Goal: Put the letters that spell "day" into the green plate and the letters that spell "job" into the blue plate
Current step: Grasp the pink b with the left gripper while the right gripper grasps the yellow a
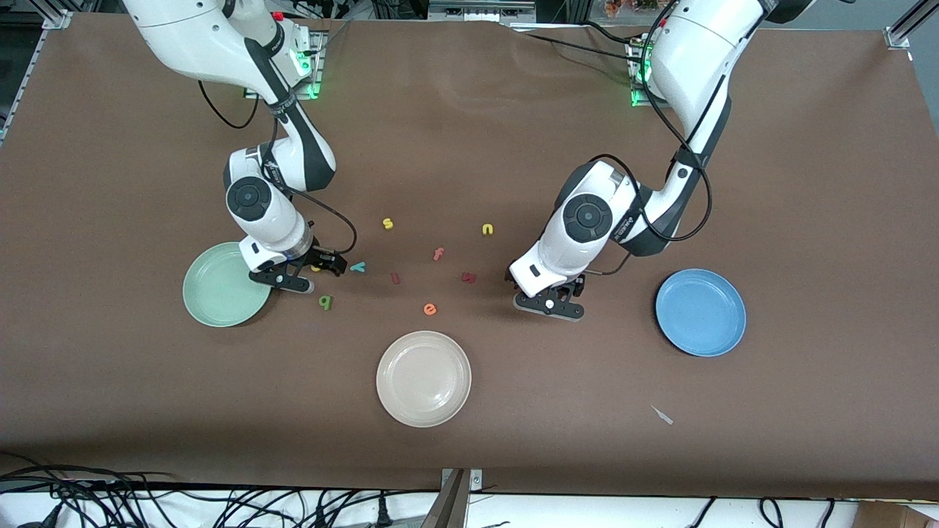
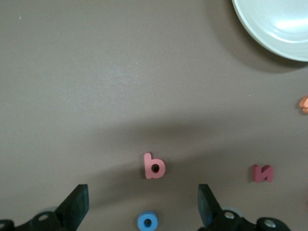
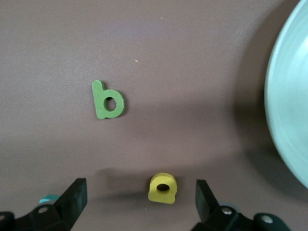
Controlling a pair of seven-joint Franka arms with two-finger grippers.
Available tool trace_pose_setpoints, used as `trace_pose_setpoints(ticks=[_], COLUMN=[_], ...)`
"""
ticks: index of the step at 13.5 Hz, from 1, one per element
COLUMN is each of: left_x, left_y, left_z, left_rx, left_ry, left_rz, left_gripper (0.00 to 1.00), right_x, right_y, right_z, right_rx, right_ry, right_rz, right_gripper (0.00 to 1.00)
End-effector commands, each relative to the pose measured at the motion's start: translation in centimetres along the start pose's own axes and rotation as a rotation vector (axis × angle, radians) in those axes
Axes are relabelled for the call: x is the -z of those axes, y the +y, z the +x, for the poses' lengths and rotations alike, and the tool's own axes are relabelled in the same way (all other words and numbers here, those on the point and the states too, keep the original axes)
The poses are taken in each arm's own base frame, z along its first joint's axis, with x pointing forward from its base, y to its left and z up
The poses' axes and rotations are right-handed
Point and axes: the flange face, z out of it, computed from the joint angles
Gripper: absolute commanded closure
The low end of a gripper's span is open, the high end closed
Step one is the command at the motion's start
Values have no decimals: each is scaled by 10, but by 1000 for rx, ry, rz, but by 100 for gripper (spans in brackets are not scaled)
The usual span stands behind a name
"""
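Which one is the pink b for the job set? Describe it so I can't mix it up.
Start at the left gripper, hanging open over the table between the cream plate and the blue plate. Right under it lie two letters: the pink b and a blue o. The b is pale pink with a stem and one round hole, unlike the darker red letter nearby.

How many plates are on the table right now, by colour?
Green plate: 1
Blue plate: 1
Cream-white plate: 1
Total: 3
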Motion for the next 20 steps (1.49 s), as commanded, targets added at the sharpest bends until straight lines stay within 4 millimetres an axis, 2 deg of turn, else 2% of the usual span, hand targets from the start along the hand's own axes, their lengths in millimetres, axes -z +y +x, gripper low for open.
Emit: trace_pose_setpoints(ticks=[1,2,4,5,7,9,11,12,16,17,19,20], left_x=[-16,-27,-41,-44,-50,-64,-76,-78,-82,-81,-74,-59], left_y=[12,17,18,23,21,21,22,22,20,20,21,19], left_z=[-1,-4,-6,-9,-7,-8,-10,-10,-11,-12,-10,-6], left_rx=[-70,-79,-81,-94,-157,-163,-161,-160,-180,-184,-185,-181], left_ry=[-11,-13,-2,-5,13,22,32,39,39,39,45,48], left_rz=[24,22,15,19,79,79,70,66,85,89,93,99], left_gripper=[0,2,20,22,22,29,29,33,91,100,100,100], right_x=[-8,-11,-12,-12,-12,-12,-13,-13,-13,-13,-14,-14], right_y=[-2,-2,0,0,2,3,4,5,5,6,6,7], right_z=[6,5,6,6,7,8,7,7,6,5,4,4], right_rx=[-25,-25,-28,-28,-25,-21,-22,-22,-18,-18,-16,-13], right_ry=[0,-4,-5,-5,-5,-4,-9,-11,-14,-15,-19,-26], right_rz=[6,3,2,2,2,2,0,-2,-3,-4,-6,-10], right_gripper=[1,2,7,9,17,25,30,32,42,44,47,49])
